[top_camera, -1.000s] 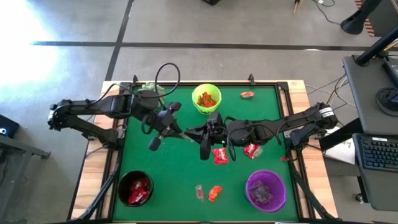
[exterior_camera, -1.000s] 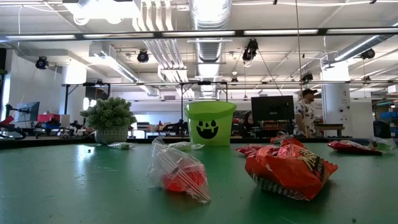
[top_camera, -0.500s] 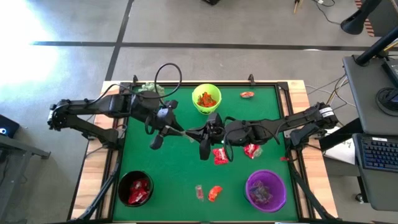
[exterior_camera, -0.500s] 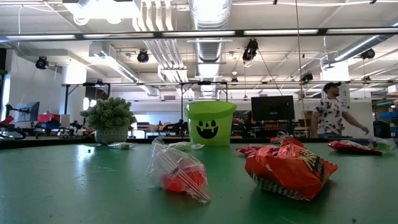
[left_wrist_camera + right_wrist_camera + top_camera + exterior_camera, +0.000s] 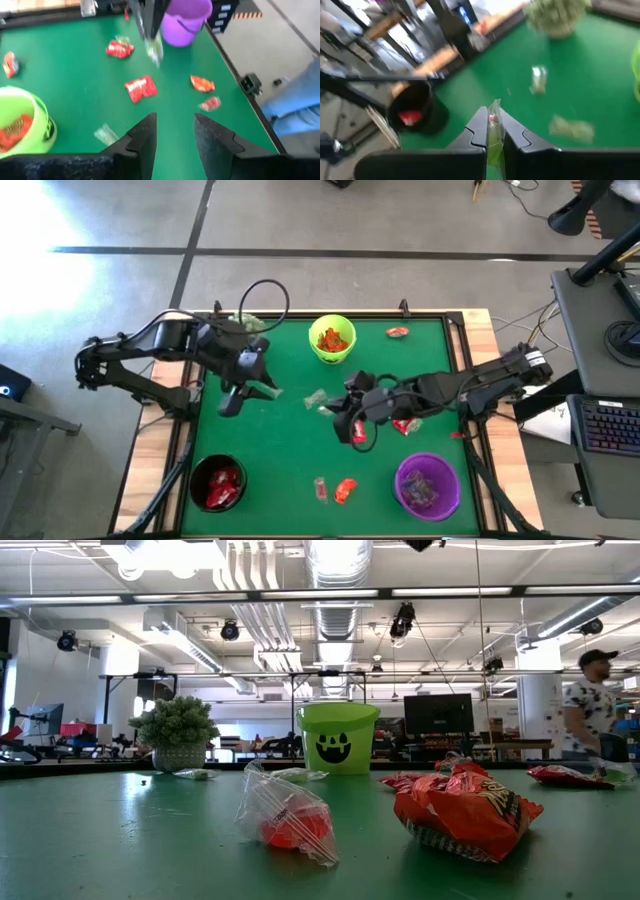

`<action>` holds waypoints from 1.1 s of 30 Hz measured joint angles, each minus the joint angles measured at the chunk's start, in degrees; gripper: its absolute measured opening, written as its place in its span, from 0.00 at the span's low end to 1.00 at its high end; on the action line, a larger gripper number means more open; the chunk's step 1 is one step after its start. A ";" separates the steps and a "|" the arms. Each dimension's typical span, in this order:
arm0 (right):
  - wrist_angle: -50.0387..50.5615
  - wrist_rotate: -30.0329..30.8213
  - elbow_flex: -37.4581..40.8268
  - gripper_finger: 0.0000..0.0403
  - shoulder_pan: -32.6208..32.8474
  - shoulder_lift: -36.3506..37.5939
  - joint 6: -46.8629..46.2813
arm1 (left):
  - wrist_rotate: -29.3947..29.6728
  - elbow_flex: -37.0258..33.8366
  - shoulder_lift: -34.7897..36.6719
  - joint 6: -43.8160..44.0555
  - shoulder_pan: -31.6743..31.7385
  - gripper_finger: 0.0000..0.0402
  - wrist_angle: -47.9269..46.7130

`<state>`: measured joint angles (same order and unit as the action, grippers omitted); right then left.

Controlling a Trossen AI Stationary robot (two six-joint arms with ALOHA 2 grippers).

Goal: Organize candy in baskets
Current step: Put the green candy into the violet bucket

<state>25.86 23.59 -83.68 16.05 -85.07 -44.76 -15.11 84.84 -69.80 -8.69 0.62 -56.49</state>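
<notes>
My right gripper (image 5: 494, 134) is over the middle of the table (image 5: 338, 408), shut on a pale clear-greenish candy (image 5: 154, 50). My left gripper (image 5: 175, 140) is open and holds nothing, left of it (image 5: 262, 383) and above the mat. The lime green basket (image 5: 332, 340) stands at the far middle with orange candy inside. Near the front edge are the black basket (image 5: 217, 483) on the left and the purple basket (image 5: 428, 486) on the right. Red candies (image 5: 358, 430) and an orange one (image 5: 345, 490) lie flat on the mat. My right gripper pinches the pale candy's wrapper (image 5: 494, 125) between its two fingers. The fingers come from the table's right, slanting down. In the left wrist view the wrapper's loose part (image 5: 155, 54) hangs below the fingers, clear of the table.
A spiky pale-green plant (image 5: 240, 323) stands at the far left corner. Two pale candies (image 5: 316, 398) (image 5: 537, 80) lie on the mat between the grippers and the plant. A red candy (image 5: 398, 332) lies right of the lime basket. A person (image 5: 595, 700) walks in the room behind.
The two grippers met tip to tip at the table's middle and have parted. My left gripper has drawn back toward the left edge and tipped. My right gripper has pulled toward the right and sunk a little, turning, with the pale candy in it.
</notes>
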 joint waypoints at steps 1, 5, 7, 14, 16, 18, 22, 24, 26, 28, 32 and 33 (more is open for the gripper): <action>2.72 -0.06 0.00 0.02 0.50 0.31 -1.55 | 0.01 -0.01 0.04 -0.02 0.00 0.28 -1.00; 13.47 -0.17 0.00 0.02 2.96 1.99 -8.86 | -0.02 -1.22 0.31 0.15 0.00 0.28 -3.78; 18.04 -0.07 0.00 0.02 4.70 2.77 -12.67 | 0.01 -2.17 0.30 0.15 0.00 0.28 -4.94; 29.71 -2.93 0.00 0.02 11.54 5.52 -23.75 | 4.50 -5.45 0.26 0.63 0.00 0.28 -5.39; 33.48 -4.32 0.00 0.02 13.75 5.96 -28.19 | 4.62 -6.42 0.26 0.65 -0.02 0.28 -5.37; 36.65 -6.02 -0.01 0.02 16.01 6.10 -32.27 | 4.63 -7.19 0.26 0.92 -0.02 0.28 -5.37; 39.90 -9.32 -0.01 0.02 20.12 6.16 -38.63 | 4.72 -8.07 0.24 1.27 -0.04 0.28 -5.13; 40.89 -10.81 -0.01 0.02 21.73 6.16 -41.32 | 4.74 -8.37 0.24 1.59 -0.04 0.28 -5.03; 41.81 -12.39 0.00 0.02 23.09 6.16 -43.52 | 4.74 -8.63 0.24 1.70 -0.04 0.28 -4.76; 42.50 -13.62 0.00 0.02 24.22 6.16 -45.66 | 4.74 -8.91 0.24 1.70 -0.04 0.28 -4.45; 43.31 -16.04 0.00 0.02 25.80 6.16 -50.38 | 4.74 -9.64 0.24 1.72 -0.04 0.28 -3.36; 43.40 -17.37 -0.02 0.02 26.05 6.16 -51.44 | 4.76 -9.82 0.24 1.70 -0.04 0.28 -3.39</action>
<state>69.26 6.22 -83.70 42.09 -78.91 -96.20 -10.35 75.01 -69.56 -6.98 0.58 -59.89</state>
